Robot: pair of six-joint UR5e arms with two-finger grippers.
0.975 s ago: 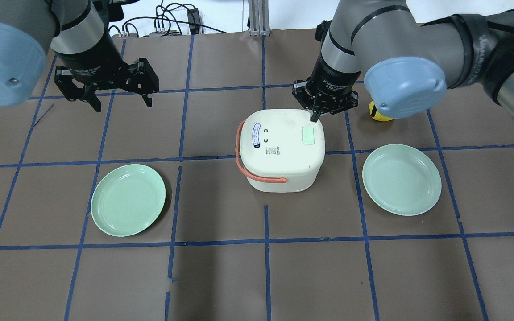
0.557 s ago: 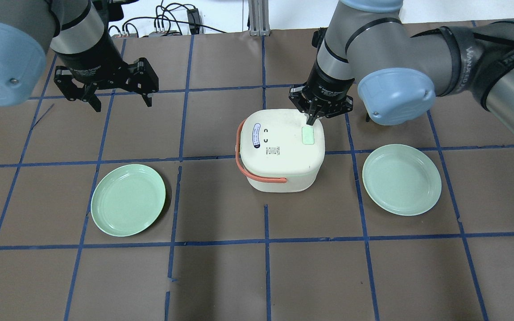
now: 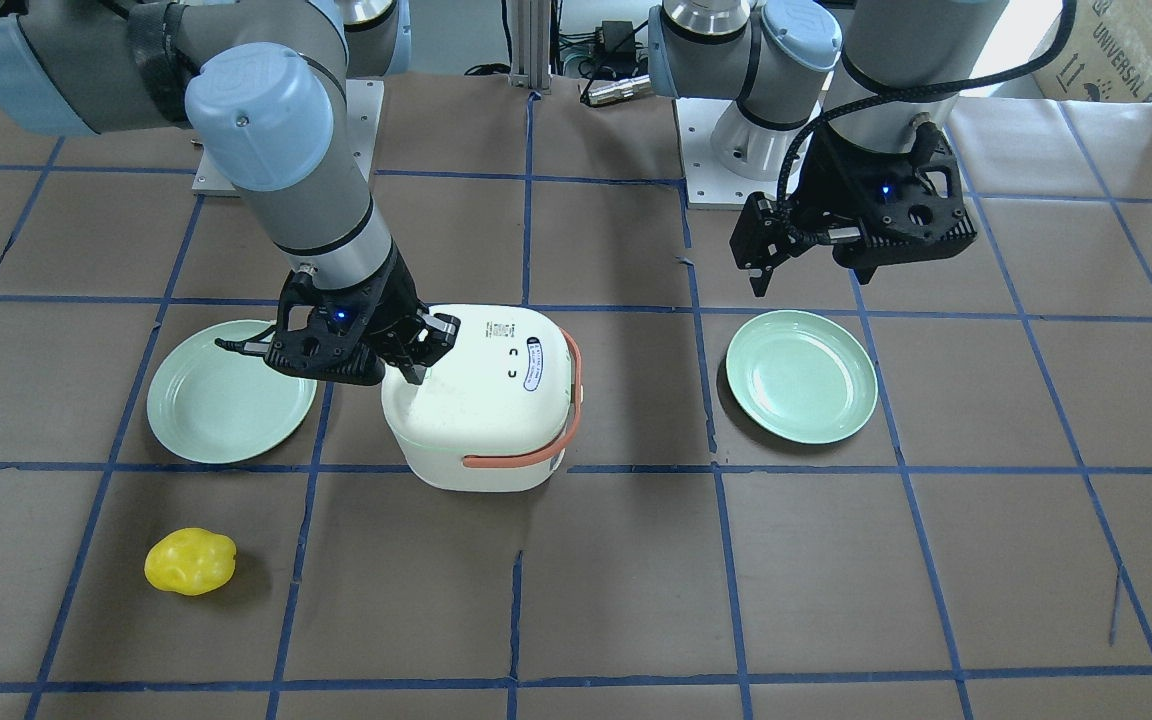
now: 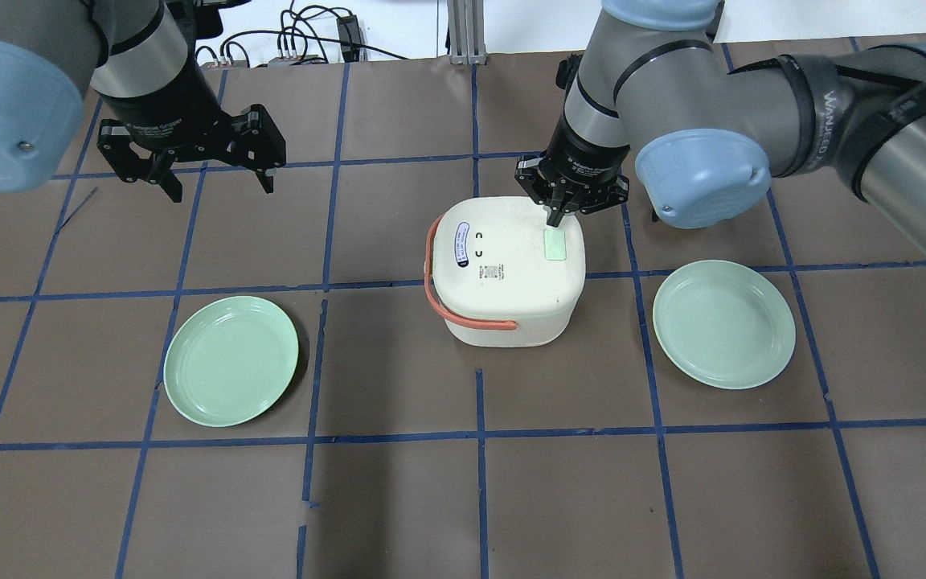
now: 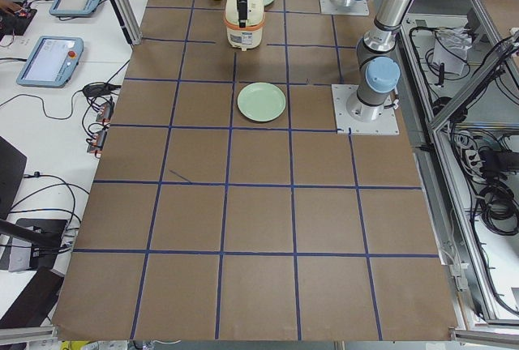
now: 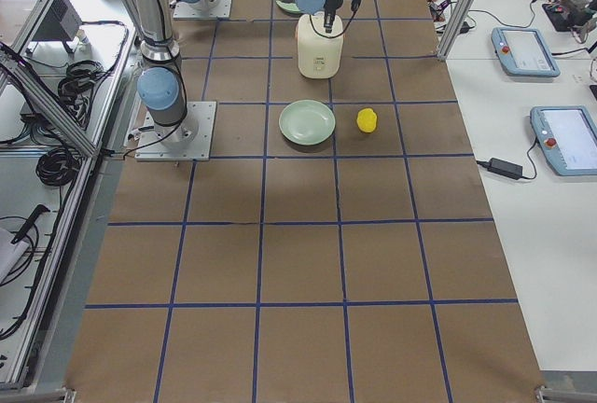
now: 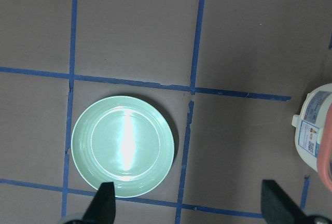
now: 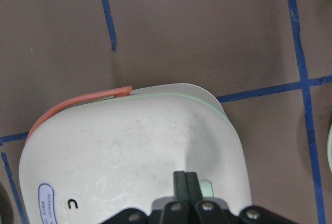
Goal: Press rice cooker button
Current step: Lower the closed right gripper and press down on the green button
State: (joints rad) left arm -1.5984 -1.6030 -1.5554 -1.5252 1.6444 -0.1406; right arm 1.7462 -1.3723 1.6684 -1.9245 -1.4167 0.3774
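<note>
Green button (image 8: 209,186) mostly hidden behind the closed right end effector (image 8: 185,178).

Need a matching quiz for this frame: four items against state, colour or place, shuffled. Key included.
Items:
1. right tool
2. left tool
3. cooker handle
4. yellow fruit

Descriptions:
A. orange
B. open, in the air well away from the rice cooker
C. on the table, past the plate on the robot's right
D. shut, tips at the far edge of the green button

Pairs: 1-D, 2-B, 3-A, 4-C.
</note>
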